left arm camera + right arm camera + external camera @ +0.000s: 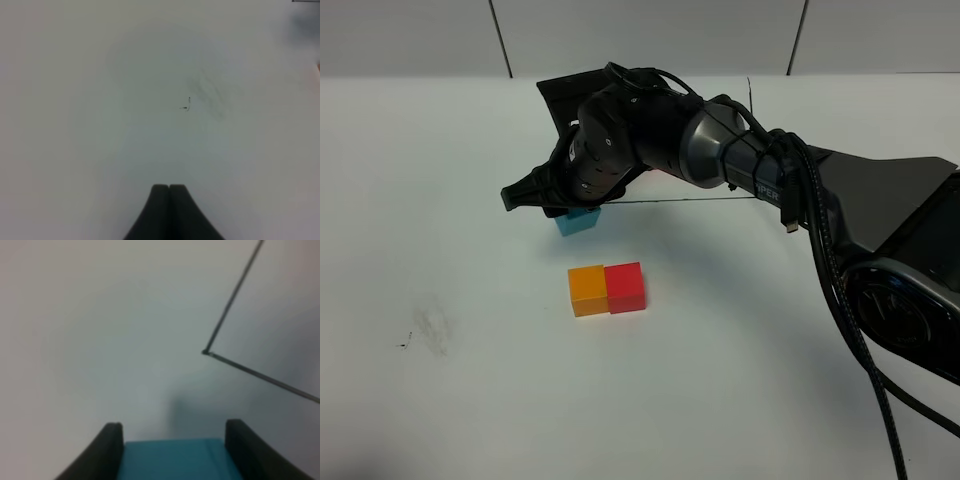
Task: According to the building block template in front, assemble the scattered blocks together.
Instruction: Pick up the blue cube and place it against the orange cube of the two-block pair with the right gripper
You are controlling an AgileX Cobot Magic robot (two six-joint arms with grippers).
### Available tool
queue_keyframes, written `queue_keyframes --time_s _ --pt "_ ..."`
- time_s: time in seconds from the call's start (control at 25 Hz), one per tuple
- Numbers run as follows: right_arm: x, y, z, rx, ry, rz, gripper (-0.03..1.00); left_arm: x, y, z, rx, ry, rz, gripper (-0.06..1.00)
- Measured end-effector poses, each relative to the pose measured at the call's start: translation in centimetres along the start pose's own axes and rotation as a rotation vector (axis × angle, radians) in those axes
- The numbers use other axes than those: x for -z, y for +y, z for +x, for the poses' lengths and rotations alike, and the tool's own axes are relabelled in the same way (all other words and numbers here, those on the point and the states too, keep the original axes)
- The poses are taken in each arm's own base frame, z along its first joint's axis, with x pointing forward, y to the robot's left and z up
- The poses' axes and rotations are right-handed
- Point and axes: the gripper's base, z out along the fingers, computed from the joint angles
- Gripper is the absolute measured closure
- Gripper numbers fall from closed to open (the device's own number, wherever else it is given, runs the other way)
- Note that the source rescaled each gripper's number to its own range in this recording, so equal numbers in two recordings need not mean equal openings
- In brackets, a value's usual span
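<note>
Exterior high: right gripper (pixel 572 208) clamps the blue cube (pixel 580 221), arm hiding the template; left gripper (pixel 169 188) closed.

Between the right gripper's (pixel 170 450) fingers (pixel 107 450) sits the light blue cube (pixel 172 460), filling the gap wall to wall. Ahead of the fingertips the white table (pixel 100 330) lies bare up to a thin black drawn line (pixel 232 297). Below them in the high view, the orange cube (pixel 587 290) and red cube (pixel 626 287) stand touching, near the fingertips. Ahead of the left gripper's (pixel 169 192) closed fingers only smudged table shows.
</note>
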Motion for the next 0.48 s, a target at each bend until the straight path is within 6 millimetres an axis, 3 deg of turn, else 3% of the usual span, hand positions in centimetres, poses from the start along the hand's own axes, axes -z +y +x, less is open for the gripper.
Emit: queue_keyframes --time_s 0.2,0.48 --pt "0.01 -0.98 -0.27 -0.121 -0.037 0.105 0.5 0.0 0.0 0.0 0.0 0.0 0.0 0.94" --pt "0.0 -0.98 -0.31 -0.198 -0.044 0.1 0.5 0.0 0.0 0.0 0.0 0.0 0.0 0.94"
